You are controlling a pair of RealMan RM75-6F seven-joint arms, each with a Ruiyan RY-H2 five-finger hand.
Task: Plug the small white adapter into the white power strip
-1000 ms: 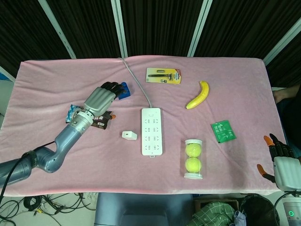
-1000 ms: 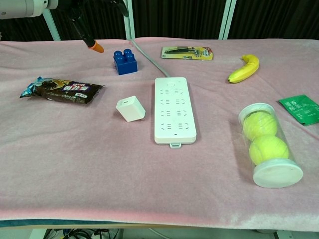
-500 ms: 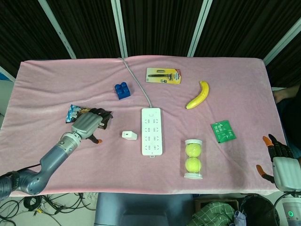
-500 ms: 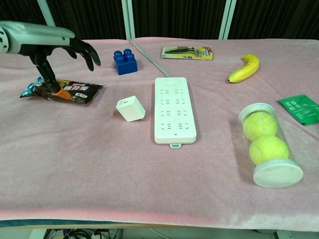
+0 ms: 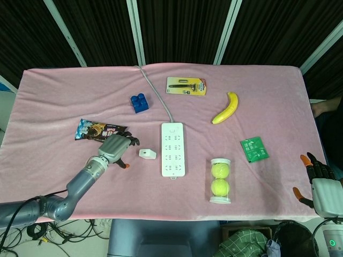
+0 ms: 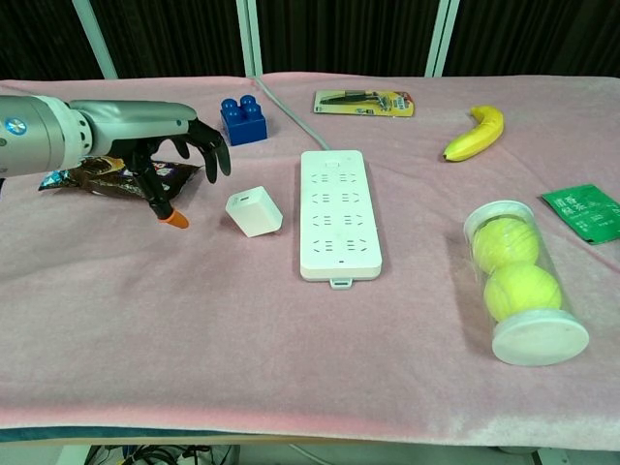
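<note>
Left hand [image 6: 160, 145], fingers spread and empty, hovers just beside the adapter [image 6: 254, 211], left of the power strip [image 6: 338, 213].

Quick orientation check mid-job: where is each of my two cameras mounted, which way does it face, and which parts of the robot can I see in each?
Head view: high above the near table edge, looking steeply down on the whole pink cloth; shows the left hand with its arm, and the right hand at the lower right corner.
Chest view: low at the near edge, looking across the table toward the dark curtains; shows only the left hand and forearm.
Shared: the small white adapter, white power strip, blue block, banana, tennis ball tube.
</note>
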